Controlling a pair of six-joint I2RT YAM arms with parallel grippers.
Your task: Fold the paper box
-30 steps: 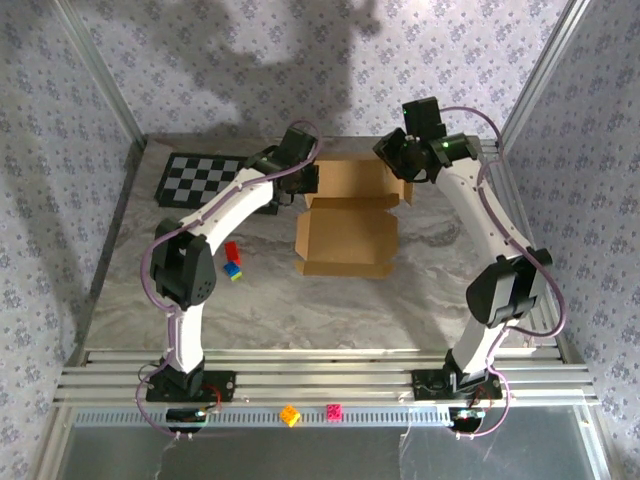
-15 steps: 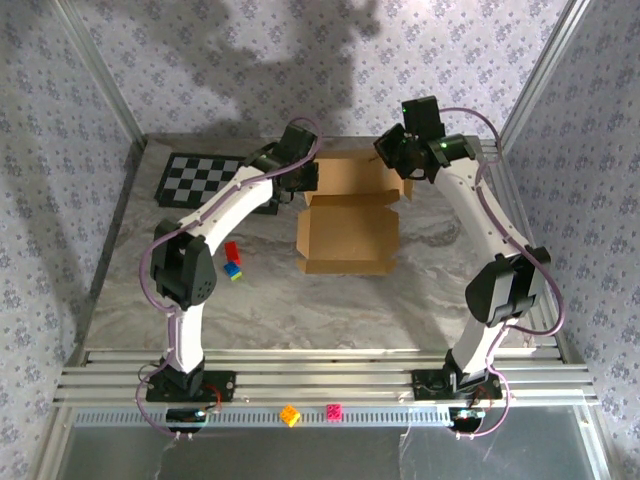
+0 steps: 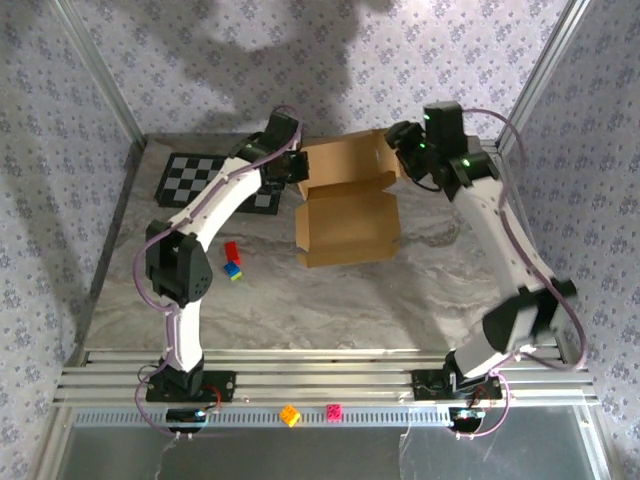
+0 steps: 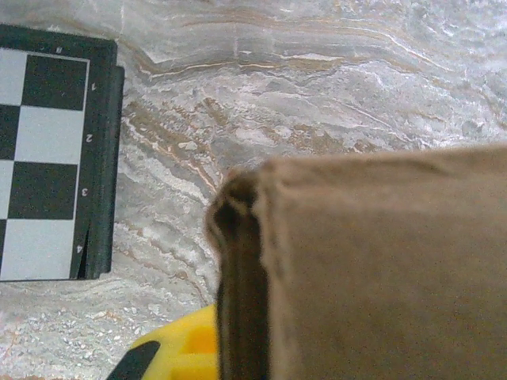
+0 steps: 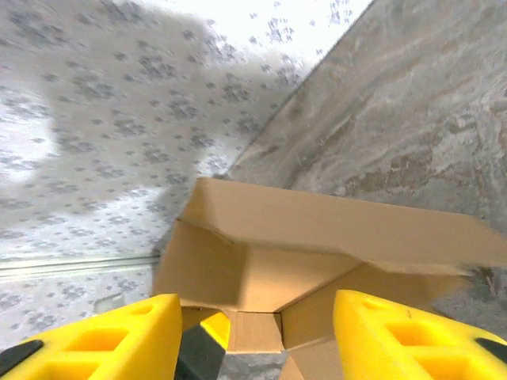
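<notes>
A flat black-and-white checkered mat (image 3: 200, 178) lies at the back left of the grey marble table (image 3: 300, 310). Everything here is told from that mat. Just to the right of the mat is the left gripper (image 3: 292, 167). Its yellow fingers (image 4: 178, 356) are clenched tight. In the left wrist view a folded brown cardboard edge sits right against one finger, so it looks like this gripper is pinching the left end of the back flap. Next, further right of the mat, is the paper box (image 3: 348, 228), a plain tan-brown cardboard mailer. It is open, with its tray held up off the table. The big back flap (image 3: 345, 162) is tipped up behind the tray. The long side of the box runs sideways, straight away from the mat, so the flap has one end near the mat and one end far from it. At that far end, on the side of the box away from the mat, is the right gripper (image 3: 403, 158). Its two yellow fingers (image 5: 396, 336) are spread apart and hold nothing. The right corner of the flap lies just in front of them, in line with the gap between them. I think the next move hangs on this: the right fingers must go a little forward and close on that corner, so both arms can swing the flap over the tray.
</notes>
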